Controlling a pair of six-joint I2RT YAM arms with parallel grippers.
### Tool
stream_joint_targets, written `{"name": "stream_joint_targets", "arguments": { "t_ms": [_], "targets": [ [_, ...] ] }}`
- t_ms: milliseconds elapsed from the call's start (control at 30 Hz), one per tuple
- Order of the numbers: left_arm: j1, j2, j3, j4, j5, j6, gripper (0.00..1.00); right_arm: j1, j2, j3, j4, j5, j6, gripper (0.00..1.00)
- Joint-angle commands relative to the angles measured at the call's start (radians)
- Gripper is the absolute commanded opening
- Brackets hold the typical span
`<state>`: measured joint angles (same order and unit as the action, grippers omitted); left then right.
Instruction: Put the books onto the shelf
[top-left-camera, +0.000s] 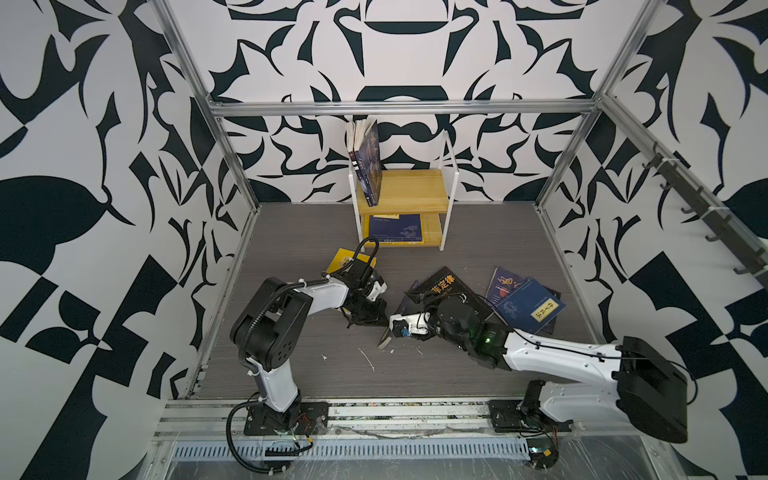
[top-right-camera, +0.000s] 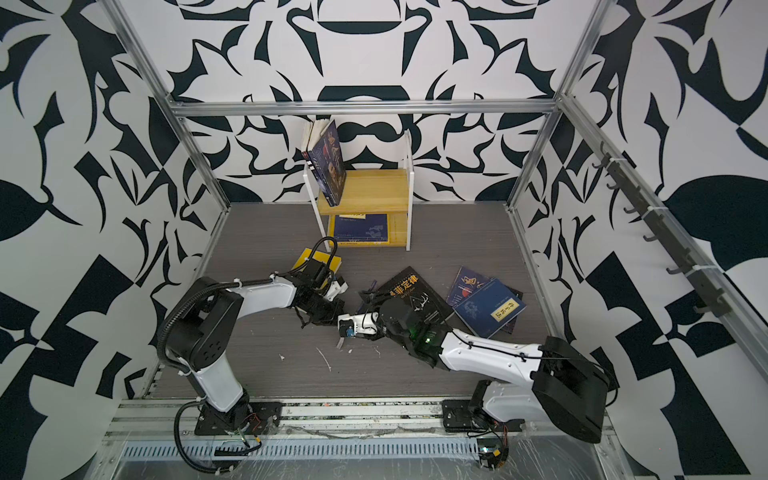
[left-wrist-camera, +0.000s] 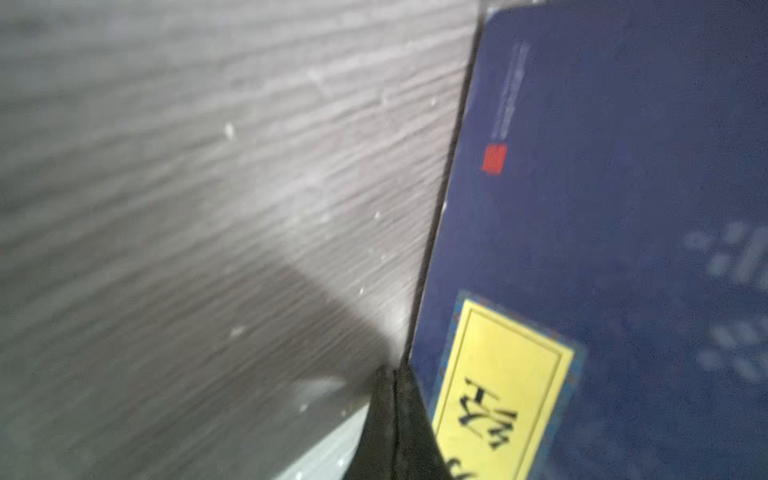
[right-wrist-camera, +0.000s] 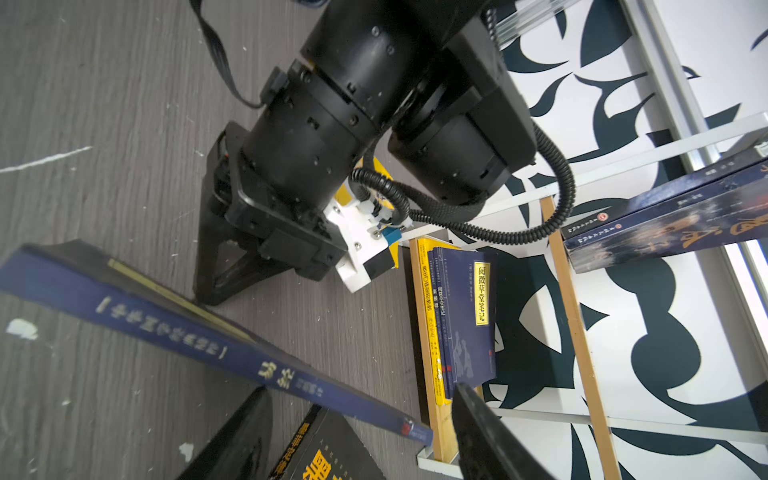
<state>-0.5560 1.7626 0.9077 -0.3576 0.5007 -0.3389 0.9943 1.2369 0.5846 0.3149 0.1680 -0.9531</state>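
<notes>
The shelf (top-left-camera: 411, 193) stands at the back wall, with dark books (top-left-camera: 370, 162) leaning on its upper board and a navy book (top-left-camera: 395, 228) flat on the lower one. On the floor a navy book (right-wrist-camera: 199, 340) is tilted up on one edge between my two grippers. My left gripper (top-left-camera: 376, 321) is shut with nothing in it, its tips (left-wrist-camera: 395, 370) against that book's cover by the yellow label (left-wrist-camera: 498, 382). My right gripper (right-wrist-camera: 359, 388) is open on the book's spine side, above a black book with gold characters (top-left-camera: 446, 284).
A yellow book (top-left-camera: 343, 259) lies under the left wrist. Overlapping navy books (top-left-camera: 528, 305) lie at the right of the floor. Metal frame posts (top-left-camera: 232, 158) and patterned walls close in the grey floor (top-left-camera: 291, 374). White scraps (top-left-camera: 365, 359) lie near the front.
</notes>
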Motion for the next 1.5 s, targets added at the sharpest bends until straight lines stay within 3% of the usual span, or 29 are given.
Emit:
{"name": "stream_joint_targets", "arguments": {
  "t_ms": [0,233,467,533,633,733,800,967,1067,1167,1267,1467],
  "targets": [
    [-0.003,-0.037,-0.041,-0.113,-0.098,0.029,0.10,0.004,0.009,0.032,-0.077,-0.008,-0.016,0.68],
    [0.016,-0.185,-0.054,-0.145,-0.132,0.075,0.16,0.004,0.080,0.060,-0.092,-0.013,-0.027,0.64],
    [0.122,-0.334,-0.025,-0.171,-0.132,0.108,0.22,0.005,0.069,0.124,-0.217,-0.019,-0.047,0.26],
    [0.165,-0.373,-0.025,-0.171,-0.116,0.124,0.29,0.004,0.058,0.147,-0.274,-0.015,-0.053,0.19],
    [0.228,-0.440,-0.015,-0.178,-0.133,0.161,0.50,0.005,0.032,0.169,-0.318,-0.014,-0.057,0.08],
    [0.288,-0.513,0.005,-0.195,-0.169,0.225,0.63,0.002,0.011,0.183,-0.327,-0.009,-0.063,0.00],
    [0.331,-0.555,0.016,-0.208,-0.188,0.254,0.71,0.000,0.003,0.195,-0.337,-0.006,-0.064,0.00],
    [0.429,-0.647,-0.039,-0.174,-0.176,0.256,0.79,-0.008,0.039,0.204,-0.337,-0.046,-0.033,0.00],
    [0.435,-0.647,-0.080,-0.158,-0.097,0.279,0.80,-0.008,0.073,0.202,-0.384,-0.042,-0.032,0.22],
    [0.397,-0.620,-0.084,-0.145,-0.063,0.307,0.80,-0.009,0.082,0.130,-0.319,-0.042,-0.021,0.39],
    [0.328,-0.545,-0.063,-0.139,-0.080,0.348,0.80,-0.009,0.101,0.088,-0.280,-0.038,0.003,0.49],
    [0.207,-0.332,0.015,-0.158,-0.098,0.296,0.76,-0.009,0.144,0.037,-0.232,-0.037,0.022,0.67]
  ]
}}
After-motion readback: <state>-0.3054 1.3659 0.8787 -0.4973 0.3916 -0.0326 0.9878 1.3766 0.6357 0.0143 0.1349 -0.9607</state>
